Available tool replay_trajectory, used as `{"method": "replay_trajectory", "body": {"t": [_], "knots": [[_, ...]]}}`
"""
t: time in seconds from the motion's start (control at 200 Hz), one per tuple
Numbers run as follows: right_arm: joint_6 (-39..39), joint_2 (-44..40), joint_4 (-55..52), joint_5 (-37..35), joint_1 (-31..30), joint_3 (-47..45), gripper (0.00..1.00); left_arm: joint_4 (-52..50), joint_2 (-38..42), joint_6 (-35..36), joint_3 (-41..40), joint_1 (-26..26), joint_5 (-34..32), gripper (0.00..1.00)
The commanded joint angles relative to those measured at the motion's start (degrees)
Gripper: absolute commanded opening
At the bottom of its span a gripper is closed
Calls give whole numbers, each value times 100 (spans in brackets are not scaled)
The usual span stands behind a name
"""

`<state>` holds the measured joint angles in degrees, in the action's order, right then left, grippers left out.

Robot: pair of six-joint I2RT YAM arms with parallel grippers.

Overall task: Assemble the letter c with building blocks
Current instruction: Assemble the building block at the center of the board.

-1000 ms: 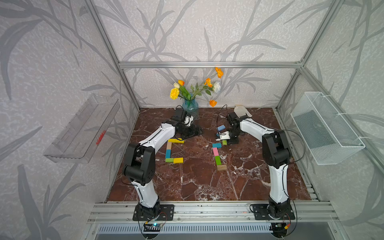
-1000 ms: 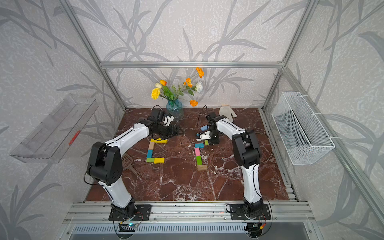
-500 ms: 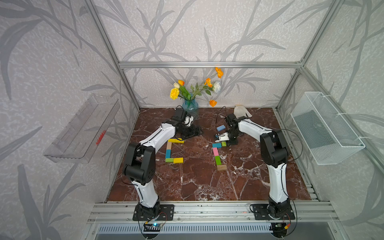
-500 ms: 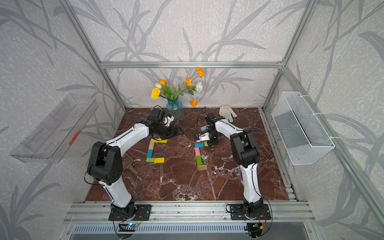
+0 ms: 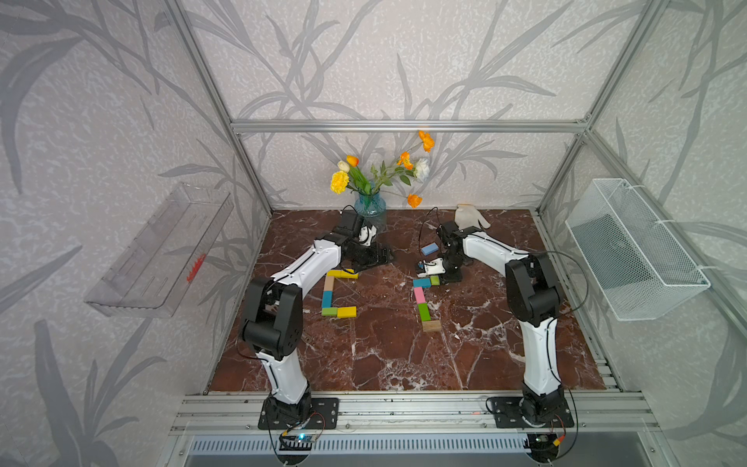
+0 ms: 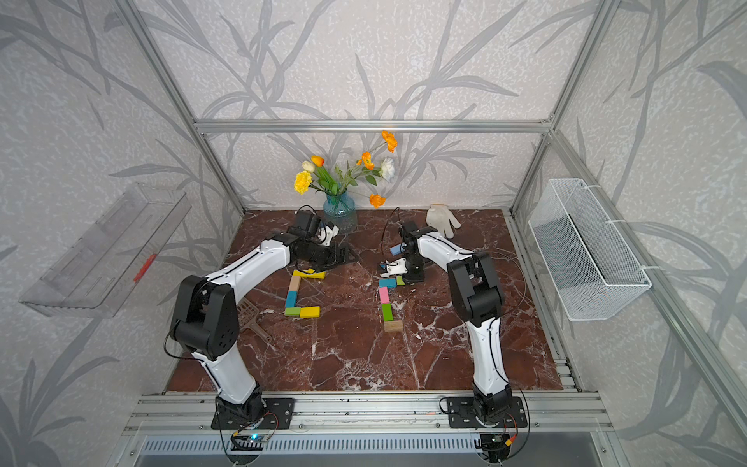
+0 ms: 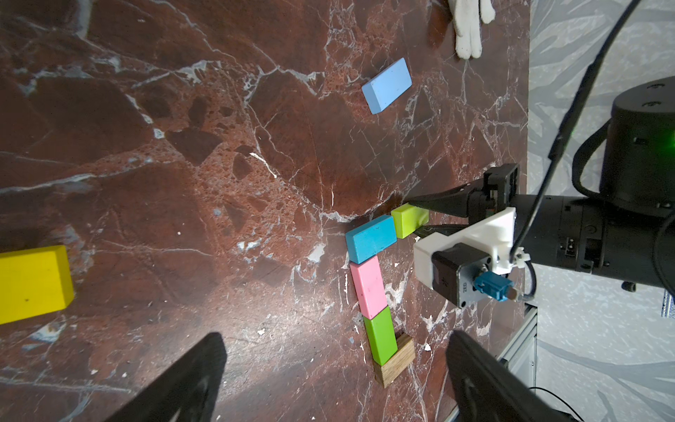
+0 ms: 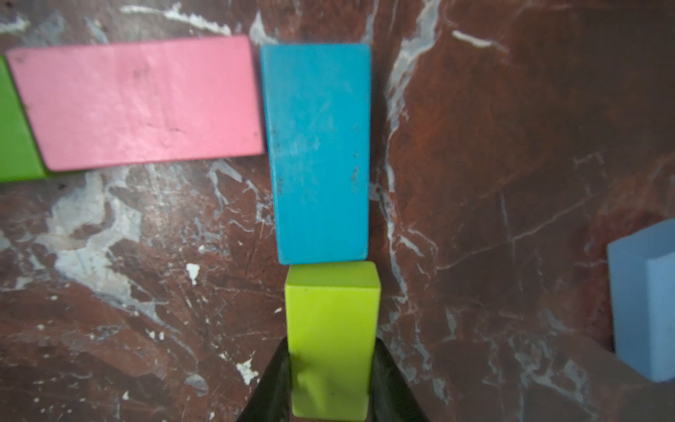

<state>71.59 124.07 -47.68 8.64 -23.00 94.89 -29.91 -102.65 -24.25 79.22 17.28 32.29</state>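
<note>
My right gripper (image 8: 330, 350) is shut on a lime-green block (image 8: 330, 321) that lies on the table end to end with a teal block (image 8: 317, 153). Beside the teal one run a pink block (image 5: 419, 295), a green block (image 5: 424, 311) and a tan block (image 5: 431, 326) in a line. A light blue block (image 5: 429, 248) lies loose behind them. To the left sits a squared C of several blocks (image 5: 328, 297), its top a yellow block (image 5: 342, 273). Just behind that C my left gripper (image 7: 336, 345) hangs open with nothing in it.
A vase of flowers (image 5: 370, 206) and a white glove (image 5: 469, 216) stand at the back edge. A wire basket (image 5: 630, 250) hangs on the right wall and a clear tray (image 5: 161, 250) on the left wall. A tan mesh scoop (image 6: 250, 315) lies by the left arm.
The right arm's elbow has shifted slightly to the left. The right gripper has brought the lime-green block up against the teal one; the left gripper and the other blocks stay where they were.
</note>
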Motion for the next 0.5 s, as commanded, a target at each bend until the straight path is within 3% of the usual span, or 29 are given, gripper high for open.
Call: {"method": "replay_trajectory", "body": {"t": [0.0, 0.09, 0.17, 0.5], "knots": [[-72, -6, 32, 109, -29, 10, 27, 0, -130, -35, 12, -23, 58, 95], [-36, -31, 13, 115, -37, -5, 28, 5, -132, -29, 21, -18, 60, 95], [-47, -76, 47, 177, -35, -56, 39, 11, -132, -22, 21, -18, 75, 95], [-75, -147, 7, 306, -12, -48, 40, 5, -157, -17, 23, -21, 92, 95]]}}
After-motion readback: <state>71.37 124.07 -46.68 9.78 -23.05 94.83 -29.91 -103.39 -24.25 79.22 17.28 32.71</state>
